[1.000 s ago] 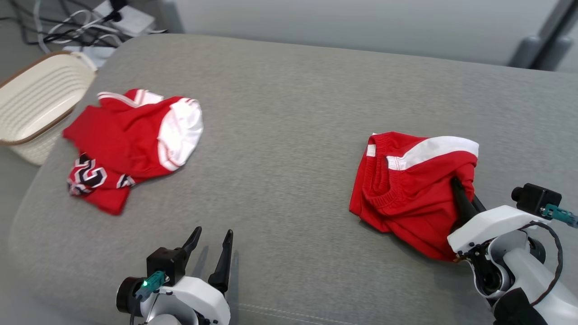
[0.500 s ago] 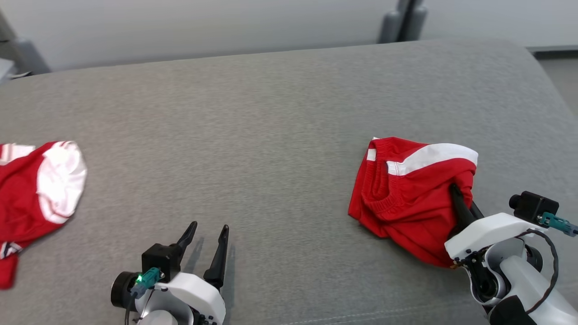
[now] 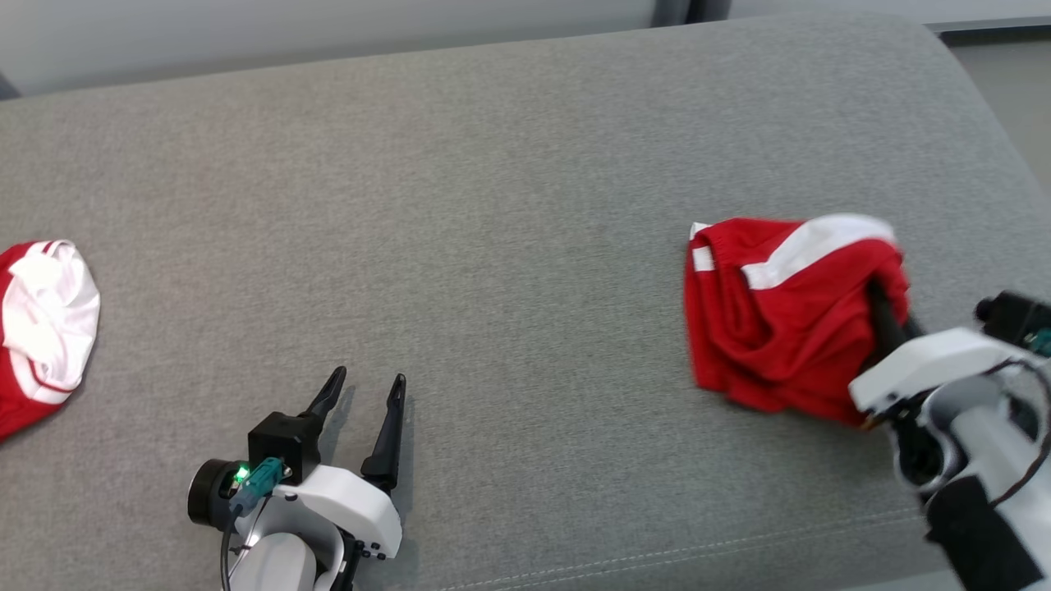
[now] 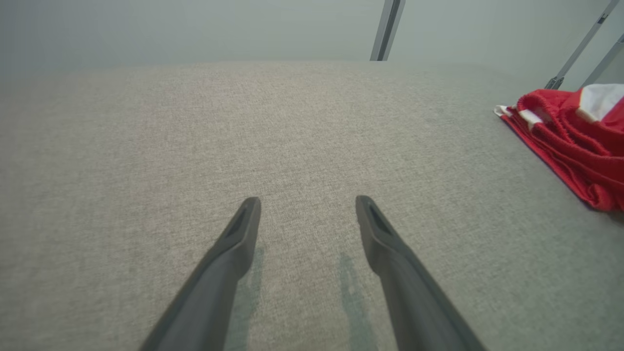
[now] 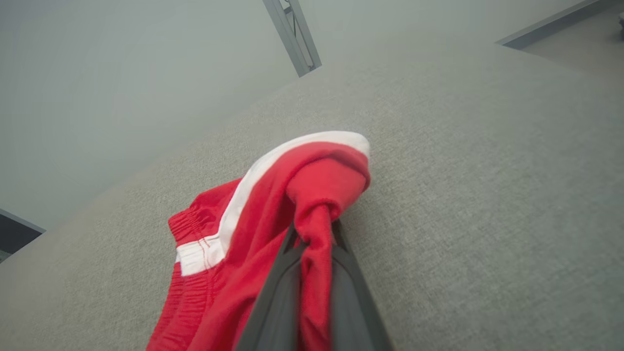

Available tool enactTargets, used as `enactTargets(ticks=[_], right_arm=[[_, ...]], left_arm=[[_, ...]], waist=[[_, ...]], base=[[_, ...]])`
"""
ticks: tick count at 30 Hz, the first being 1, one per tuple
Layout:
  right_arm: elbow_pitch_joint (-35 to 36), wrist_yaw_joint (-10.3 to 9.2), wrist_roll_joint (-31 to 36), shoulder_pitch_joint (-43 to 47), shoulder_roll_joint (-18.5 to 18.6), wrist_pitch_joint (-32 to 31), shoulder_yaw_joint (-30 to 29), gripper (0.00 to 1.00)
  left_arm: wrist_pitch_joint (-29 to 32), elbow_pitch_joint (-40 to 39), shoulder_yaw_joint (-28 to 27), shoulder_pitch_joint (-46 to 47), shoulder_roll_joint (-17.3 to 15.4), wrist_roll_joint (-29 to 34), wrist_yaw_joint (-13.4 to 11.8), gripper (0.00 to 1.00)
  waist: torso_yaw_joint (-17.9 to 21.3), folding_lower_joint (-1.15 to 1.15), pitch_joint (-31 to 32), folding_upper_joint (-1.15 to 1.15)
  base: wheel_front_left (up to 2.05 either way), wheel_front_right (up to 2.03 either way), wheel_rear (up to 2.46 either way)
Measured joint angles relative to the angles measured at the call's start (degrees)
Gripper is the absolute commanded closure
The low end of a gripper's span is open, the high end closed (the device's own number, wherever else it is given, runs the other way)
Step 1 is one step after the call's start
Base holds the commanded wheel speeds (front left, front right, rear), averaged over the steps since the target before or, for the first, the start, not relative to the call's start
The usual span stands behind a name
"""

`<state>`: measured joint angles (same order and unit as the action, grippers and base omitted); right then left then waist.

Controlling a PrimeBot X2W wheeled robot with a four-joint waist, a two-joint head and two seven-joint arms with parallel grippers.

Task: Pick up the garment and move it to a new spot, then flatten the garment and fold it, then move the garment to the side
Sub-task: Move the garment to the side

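The right gripper (image 5: pixel 312 231) is pressing its two dark fingers (image 5: pixel 270 302) together on a bunched fold of the red garment (image 5: pixel 253 219). Cloth is wedging between them and rolling over their tips. The grip is sitting at the garment's right-hand side, below the white stripe (image 5: pixel 253 175). The gripped fold is standing proud of the grey cushion (image 3: pixel 493 205). The remainder, including the elastic waistband (image 5: pixel 187 224), is trailing down and appears to be resting on the fabric surface. The head view is showing blur here, so whether any part is hanging fully clear cannot be told.

The left gripper (image 3: pixel 367 377) is standing with its jaws wide apart and holding nothing. It is pointing across bare cushion, close above it and well apart from the garment.

Location: the garment is lying toward the right end of the cushion, folded over itself in layers. A second red and white garment (image 3: pixel 41 328) is lying at the far left edge of the head view, untouched.

Assessment: the work is sitting in its last stage. The grasp is made. The carry to the side is judged to be under way, not finished. Flattening and folding are done, since the cloth is showing stacked, folded layers.
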<state>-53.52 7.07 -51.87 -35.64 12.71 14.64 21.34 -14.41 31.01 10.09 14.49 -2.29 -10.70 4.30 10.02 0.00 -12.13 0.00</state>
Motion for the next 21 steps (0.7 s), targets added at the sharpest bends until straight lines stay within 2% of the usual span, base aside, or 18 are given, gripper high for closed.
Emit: enactTargets(ticks=[12, 19, 20, 21], right_arm=[[-13.3, 0.00, 7.9, -12.3, 9.9, 0.0, -8.7, 1.00], [-16.0, 0.01, 12.7, -15.3, 12.6, 0.0, -13.3, 1.00], [-16.2, 0.01, 14.0, -15.6, 13.2, 0.0, -14.4, 0.53], [-16.4, 0.01, 15.3, -15.8, 13.7, 0.0, -15.7, 0.00]], left_arm=[[0.0, -0.7, -0.5, 1.2, 0.0, 1.6, 0.7, 0.00], [0.0, -0.7, -1.0, 1.2, 0.0, 2.2, 0.7, 0.00], [0.0, -0.7, -1.0, 1.2, 0.0, 2.3, 0.8, 0.00], [0.0, -0.7, -1.1, 1.2, 0.1, 2.4, 0.8, 0.00]], waist=[[-7.1, 0.00, -3.4, 0.00], [-9.5, 0.00, -4.8, 0.00], [-9.7, 0.00, -4.9, 0.00], [-9.9, 0.00, -5.0, 0.00]], base=[[0.00, 0.00, 0.00], [0.00, 0.00, 0.00], [0.00, 0.00, 0.00], [0.00, 0.00, 0.00]])
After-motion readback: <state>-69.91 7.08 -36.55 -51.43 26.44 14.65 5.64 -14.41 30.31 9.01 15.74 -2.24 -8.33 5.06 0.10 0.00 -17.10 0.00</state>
